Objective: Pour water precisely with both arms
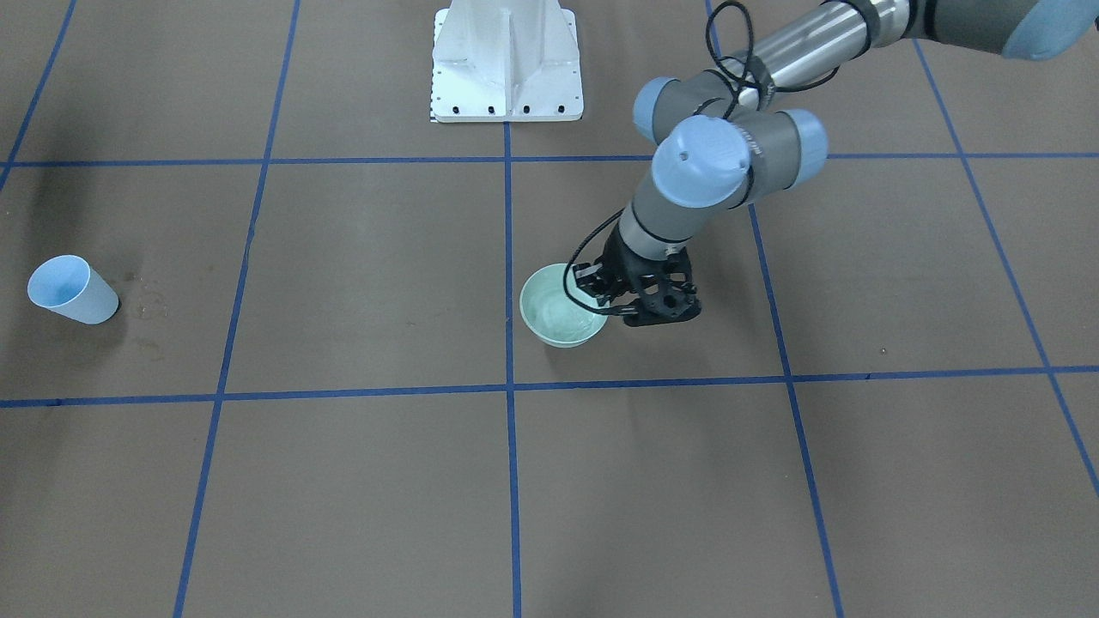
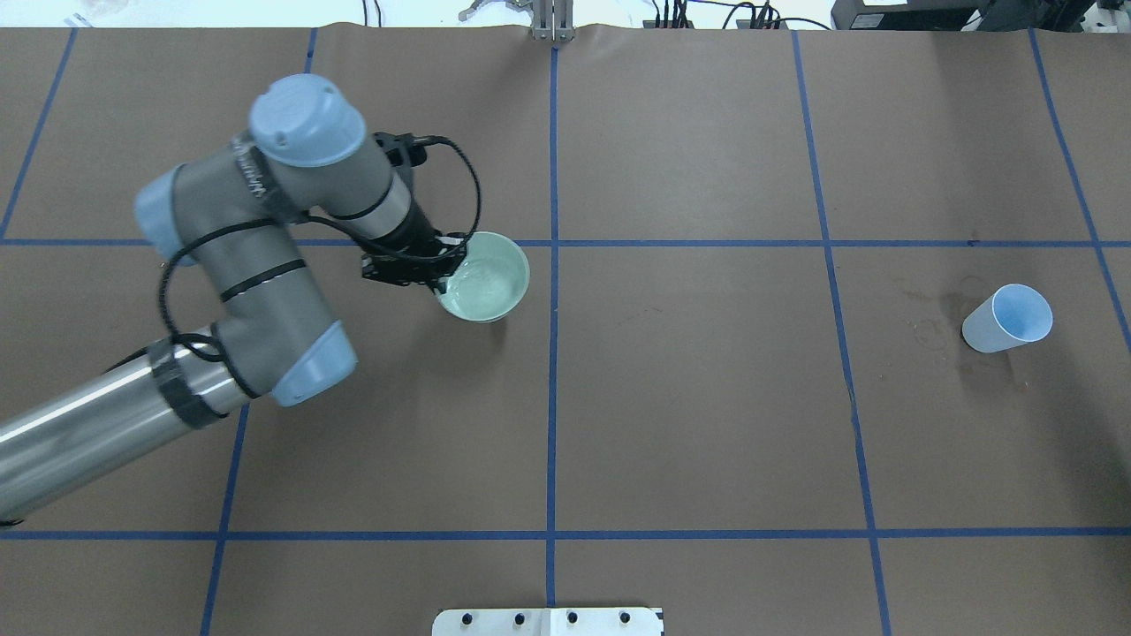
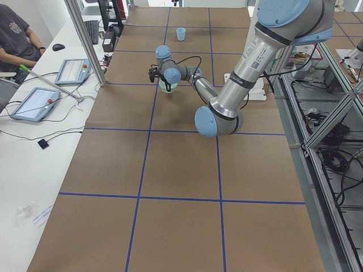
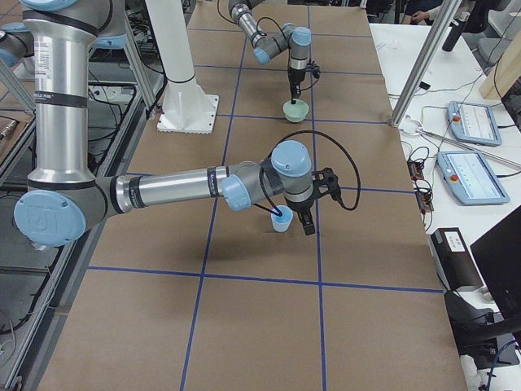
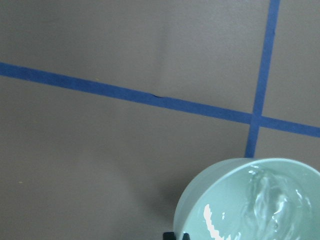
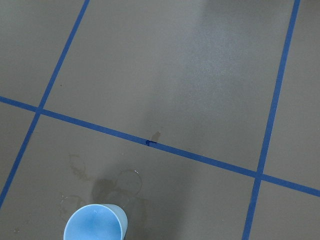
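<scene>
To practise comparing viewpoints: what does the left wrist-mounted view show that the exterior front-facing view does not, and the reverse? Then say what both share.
Only the left wrist-mounted view is close enough to show the water clearly, as ripples and white glints. Only the exterior front-facing view shows the left arm, the left gripper at the bowl's rim, the blue cup far off to one side, and the white pedestal. Both show the green bowl, the blue tape lines and the brown table.
</scene>
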Motion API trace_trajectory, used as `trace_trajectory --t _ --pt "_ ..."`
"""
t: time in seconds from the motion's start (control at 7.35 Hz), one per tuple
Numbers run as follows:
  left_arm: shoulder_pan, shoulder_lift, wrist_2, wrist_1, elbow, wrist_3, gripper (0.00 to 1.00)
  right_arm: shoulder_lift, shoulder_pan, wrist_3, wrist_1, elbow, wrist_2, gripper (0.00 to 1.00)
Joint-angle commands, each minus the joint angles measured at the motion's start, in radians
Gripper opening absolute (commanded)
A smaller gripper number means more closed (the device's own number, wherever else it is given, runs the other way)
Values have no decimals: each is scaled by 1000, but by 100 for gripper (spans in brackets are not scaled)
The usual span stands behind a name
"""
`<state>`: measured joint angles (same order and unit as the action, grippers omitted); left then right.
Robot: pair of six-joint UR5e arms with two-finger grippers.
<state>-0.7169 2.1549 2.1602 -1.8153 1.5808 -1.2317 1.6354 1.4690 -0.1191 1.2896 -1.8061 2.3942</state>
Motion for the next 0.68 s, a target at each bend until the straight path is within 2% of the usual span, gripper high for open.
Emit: trace_trajectory --t 0.0,0.14,0.41,0.54 --pt "-73 -279 18 -4 192 207 0 -3 -1 -1 0 2 -3 99" --pt "-113 -359 18 -4 212 310 0 -3 -1 -1 0 1 -3 99" --pt "-238 -491 100 -9 200 560 0 -3 -1 -1 0 -1 -3 99" --pt "-287 -524 107 -7 176 651 0 -3 -1 -2 0 -1 -4 99"
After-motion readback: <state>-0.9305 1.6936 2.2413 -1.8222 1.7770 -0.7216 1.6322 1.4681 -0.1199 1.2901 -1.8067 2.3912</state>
